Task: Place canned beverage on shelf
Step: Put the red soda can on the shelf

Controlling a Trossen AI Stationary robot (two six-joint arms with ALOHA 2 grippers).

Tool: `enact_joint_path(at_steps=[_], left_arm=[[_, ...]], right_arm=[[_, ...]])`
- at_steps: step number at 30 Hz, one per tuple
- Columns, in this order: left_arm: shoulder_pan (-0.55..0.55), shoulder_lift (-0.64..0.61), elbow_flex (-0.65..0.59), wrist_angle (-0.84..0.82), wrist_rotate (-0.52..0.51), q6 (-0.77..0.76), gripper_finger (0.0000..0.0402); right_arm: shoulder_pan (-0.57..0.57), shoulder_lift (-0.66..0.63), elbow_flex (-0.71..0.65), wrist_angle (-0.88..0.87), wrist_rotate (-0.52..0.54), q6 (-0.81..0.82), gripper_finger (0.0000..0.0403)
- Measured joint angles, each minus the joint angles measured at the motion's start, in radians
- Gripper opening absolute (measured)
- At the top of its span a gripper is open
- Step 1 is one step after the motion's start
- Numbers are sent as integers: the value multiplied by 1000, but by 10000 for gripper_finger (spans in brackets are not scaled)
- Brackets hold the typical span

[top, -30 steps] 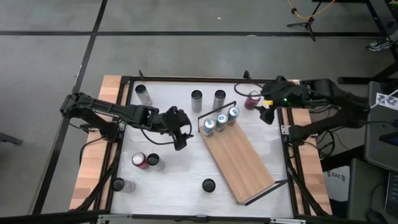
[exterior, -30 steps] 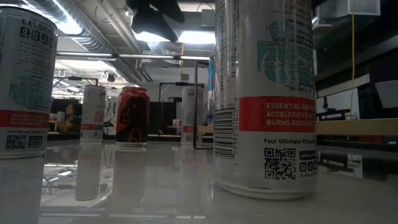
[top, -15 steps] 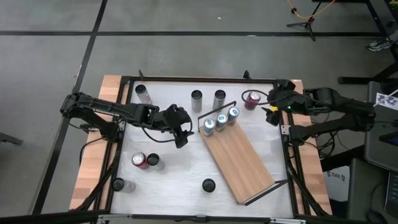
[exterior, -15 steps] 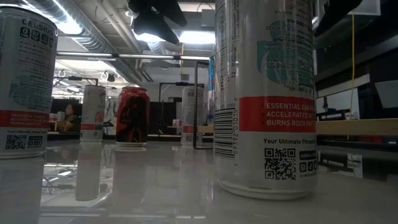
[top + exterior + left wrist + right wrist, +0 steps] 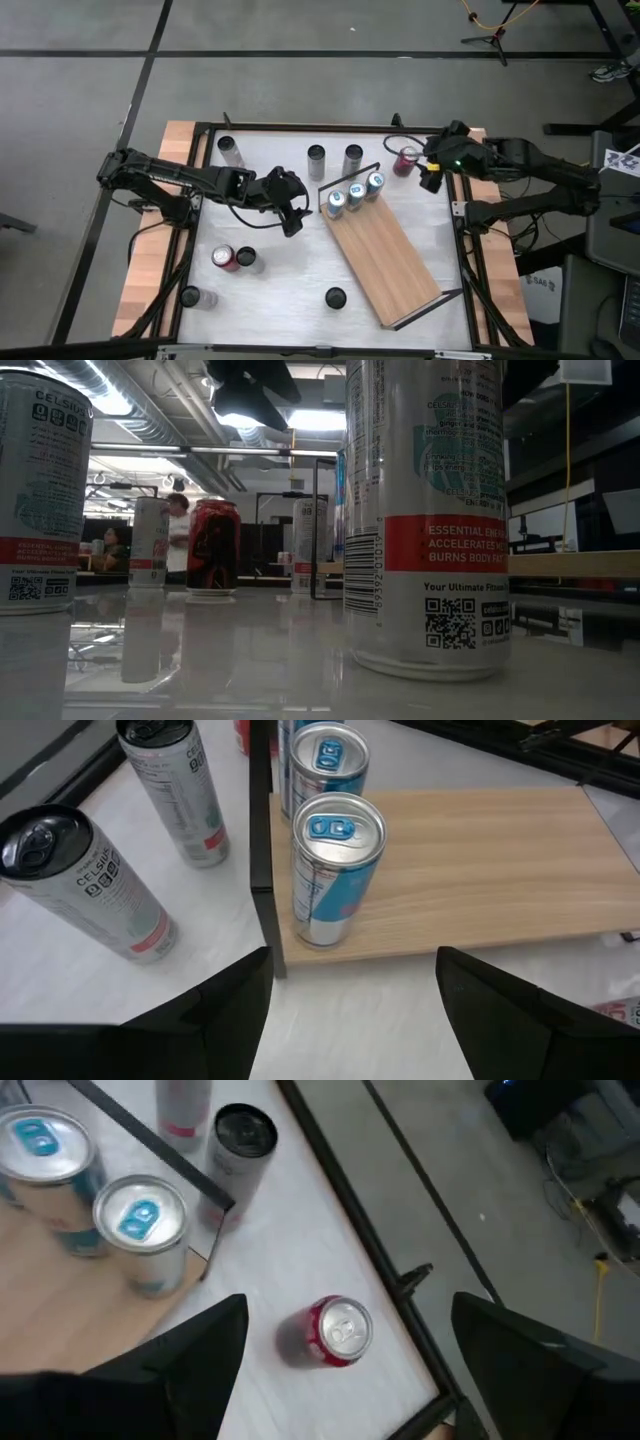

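Note:
The shelf (image 5: 390, 262) is a light-wood board lying aslant on the white table. Three blue-topped cans (image 5: 356, 193) stand in a row at its far end. A red can (image 5: 406, 160) stands upright on the table at the far right. My right gripper (image 5: 430, 178) hovers open just right of it; in the right wrist view the red can (image 5: 335, 1330) lies ahead between the fingers, untouched. My left gripper (image 5: 291, 217) waits open above the table, left of the shelf, facing the nearest blue can (image 5: 337, 870).
Silver cans (image 5: 316, 160) (image 5: 352, 158) stand along the far side, with another (image 5: 230, 151) at the far left. A red can and a dark one (image 5: 235, 258) stand at the left. Single cans (image 5: 190, 297) (image 5: 335, 298) are near the front. The shelf's black wire rail (image 5: 348, 176) rises behind the blue cans.
My right gripper has drawn back toward the table's right edge, then come back toward the red can and sunk a little, its wrist turning. Its fingers stay open. The cans have not moved.

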Motion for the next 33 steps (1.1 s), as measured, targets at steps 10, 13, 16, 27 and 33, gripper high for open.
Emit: enact_joint_path(at_steps=[10,13,16,27,33], left_arm=[[3,0,0,4,-78,0,271],[3,0,0,5,-78,0,271],[3,0,0,5,-78,0,271],[3,0,0,5,-79,7,271],[3,0,0,5,-79,8,271]], right_arm=[[-386,192,0,15,-365,-347,340],[-497,257,0,14,-456,-415,340],[-583,321,0,14,-516,-453,340],[-674,465,0,14,-568,-589,340],[-674,505,0,14,-561,-649,340]])
